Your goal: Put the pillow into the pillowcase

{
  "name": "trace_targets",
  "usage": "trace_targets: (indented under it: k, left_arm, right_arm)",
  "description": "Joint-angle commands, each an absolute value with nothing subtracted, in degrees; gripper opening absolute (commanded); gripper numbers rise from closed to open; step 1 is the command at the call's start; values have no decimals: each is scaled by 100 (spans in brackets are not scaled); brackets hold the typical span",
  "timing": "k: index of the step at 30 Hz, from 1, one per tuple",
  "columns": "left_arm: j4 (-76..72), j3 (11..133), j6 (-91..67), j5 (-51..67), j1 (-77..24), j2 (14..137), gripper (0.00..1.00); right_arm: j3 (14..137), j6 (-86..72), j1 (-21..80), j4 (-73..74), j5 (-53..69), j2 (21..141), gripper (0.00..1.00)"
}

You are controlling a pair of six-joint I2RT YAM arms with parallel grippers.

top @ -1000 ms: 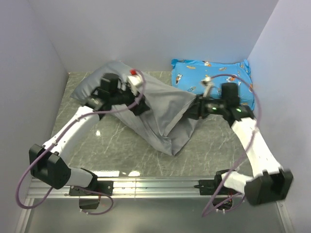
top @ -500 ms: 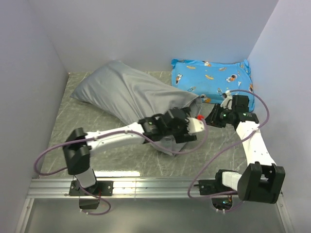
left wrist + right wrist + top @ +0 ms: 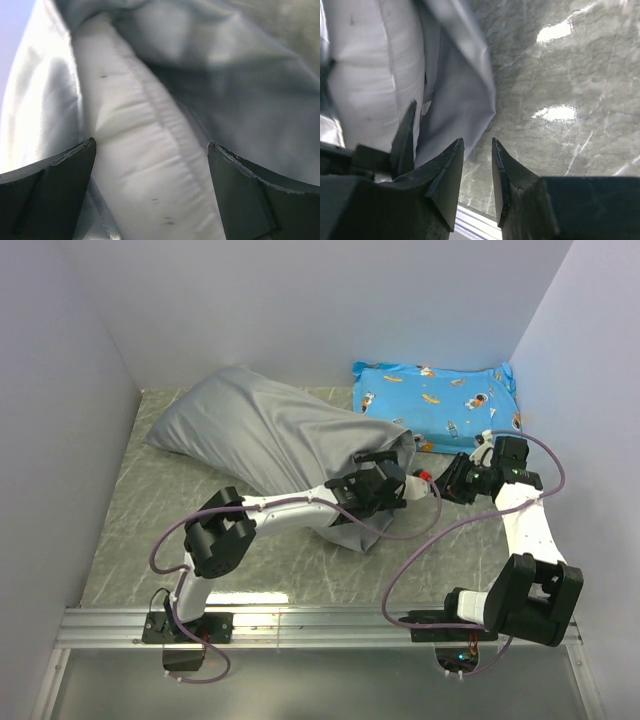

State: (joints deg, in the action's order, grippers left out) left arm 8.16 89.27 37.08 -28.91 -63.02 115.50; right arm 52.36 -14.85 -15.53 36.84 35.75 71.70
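The grey pillowcase (image 3: 260,430) lies stuffed and slanted across the table, its mouth toward the right. My left gripper (image 3: 385,480) is at that mouth. In the left wrist view its jaws stand wide open (image 3: 150,150) astride the white pillow (image 3: 145,165), whose seam shows, with grey pillowcase (image 3: 250,90) folds around it. My right gripper (image 3: 450,480) hovers just right of the mouth. Its jaws (image 3: 477,142) stand a narrow gap apart with only table behind them. The pillowcase hem (image 3: 460,90) and the pillow (image 3: 375,75) lie to its left.
A blue cartoon-printed pillow (image 3: 435,400) rests against the back wall at the right. White walls close in the marbled table (image 3: 150,510) on three sides. A metal rail (image 3: 320,620) runs along the near edge.
My left arm has swung from the pillowcase's far left end to its mouth at the right, jaws wide open. My right gripper has drawn back to the right, away from the fabric.
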Motion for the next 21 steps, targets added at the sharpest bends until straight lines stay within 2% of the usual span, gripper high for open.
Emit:
trace_targets:
  k: [1, 4, 5, 7, 8, 10, 11, 17, 19, 21]
  left_arm:
    - [938, 9404, 3701, -3297, -5960, 11689, 99]
    - [932, 9308, 3568, -3041, -5828, 11655, 84]
    - [932, 9255, 3577, -2989, -5818, 11628, 65]
    - [1045, 9263, 3429, -2674, -5696, 11558, 44]
    - [1298, 9420, 3332, -2515, -5643, 11558, 27]
    - [1660, 9667, 2982, -2164, -5459, 11479, 14]
    - [2018, 9894, 2858, -1666, -5388, 11435, 0]
    - [2205, 9905, 2373, -145, -5036, 10715, 0]
    - [2241, 9870, 2190, -45, -4984, 10565, 0]
    - [2364, 9949, 2119, 210, -4940, 10538, 0]
  right_arm:
    - [5458, -1582, -1503, 3498, 3771, 7207, 38]
    - [5493, -1635, -1346, 3393, 3736, 7172, 41]
    - [5493, -1652, -1293, 3366, 3727, 7163, 41]
    - [5519, -1696, -1170, 3279, 3622, 7163, 42]
    - [5546, -1714, -1047, 3244, 3595, 7189, 42]
    - [5581, -1766, -880, 3077, 3481, 7242, 42]
    - [5590, -1810, -679, 2980, 3393, 7294, 44]
    - [5792, -2204, 17, 2084, 2682, 7926, 53]
    - [5897, -2381, 237, 1750, 2401, 8173, 55]
    - [5950, -2575, 290, 1391, 2225, 8542, 61]
